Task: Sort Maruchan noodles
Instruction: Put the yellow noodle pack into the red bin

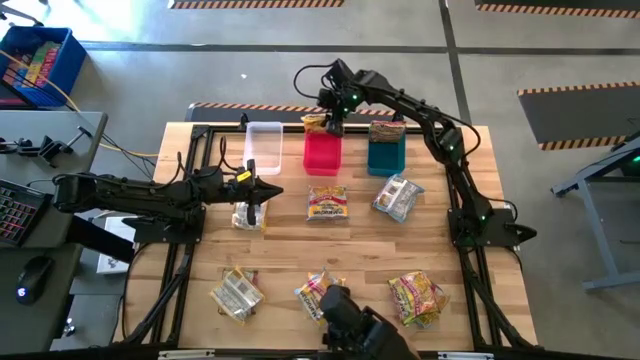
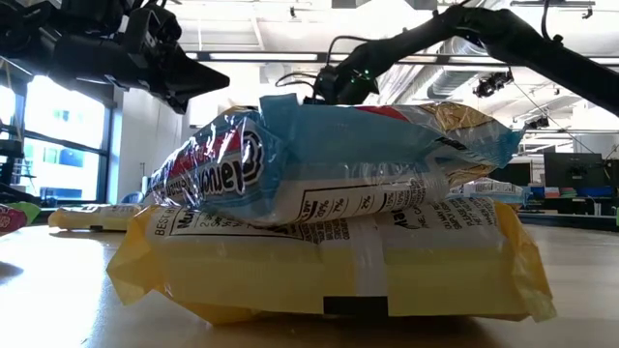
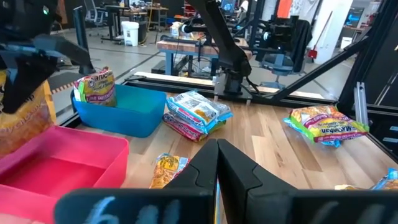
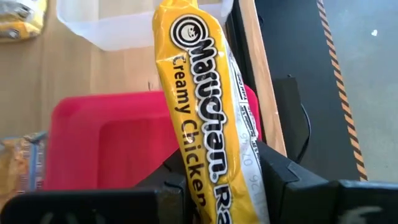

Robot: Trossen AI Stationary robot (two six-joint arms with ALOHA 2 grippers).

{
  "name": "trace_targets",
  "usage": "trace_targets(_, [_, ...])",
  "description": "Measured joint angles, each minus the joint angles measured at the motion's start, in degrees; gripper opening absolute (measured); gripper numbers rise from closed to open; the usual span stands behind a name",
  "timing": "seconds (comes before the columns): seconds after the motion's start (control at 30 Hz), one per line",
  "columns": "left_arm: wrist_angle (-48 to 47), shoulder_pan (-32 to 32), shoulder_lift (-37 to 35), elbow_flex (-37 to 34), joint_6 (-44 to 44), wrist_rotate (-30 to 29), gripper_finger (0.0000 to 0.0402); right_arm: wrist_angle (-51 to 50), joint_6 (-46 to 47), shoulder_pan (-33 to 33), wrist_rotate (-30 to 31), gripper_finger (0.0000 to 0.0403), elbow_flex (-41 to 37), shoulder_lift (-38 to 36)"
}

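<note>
Standing on the wooden table (image 1: 290, 250) in a row are a clear plastic bin (image 1: 264, 147), a red plastic bin (image 1: 323, 153) and a teal plastic bin (image 1: 386, 155). The right gripper (image 1: 334, 124) pinches a yellow crinkly Maruchan packet (image 4: 208, 118) above the red bin's far edge. The left gripper (image 1: 268, 192), fingers pressed together, hovers near a pale yellow packet (image 1: 249, 214); other packets lie scattered.

We see a pale wooden table (image 1: 290, 250) with three bins along its far edge: a clear bin (image 1: 264, 147), a red bin (image 1: 323, 152) and a teal bin (image 1: 386, 155). Noodle packets (image 1: 327, 203) lie scattered flat on the wood, some mid-table, others toward the near edge
</note>
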Motion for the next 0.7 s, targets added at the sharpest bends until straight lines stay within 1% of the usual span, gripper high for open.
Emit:
trace_targets(0.13, [0.0,0.0,0.0,0.0,0.0,0.0,0.0,0.4,0.4,0.1,-0.4,0.0092,0.7,0.0])
trace_targets(0.47, [-0.1,0.0,0.0,0.0,0.0,-0.1,0.0,3.0,2.6,-0.7,-0.2,0.0092,-4.2,0.0])
trace_targets(0.7, [-0.1,0.0,0.0,0.0,0.0,-0.2,0.0,8.2,2.5,-1.0,-0.2,0.0092,-8.0,-0.1])
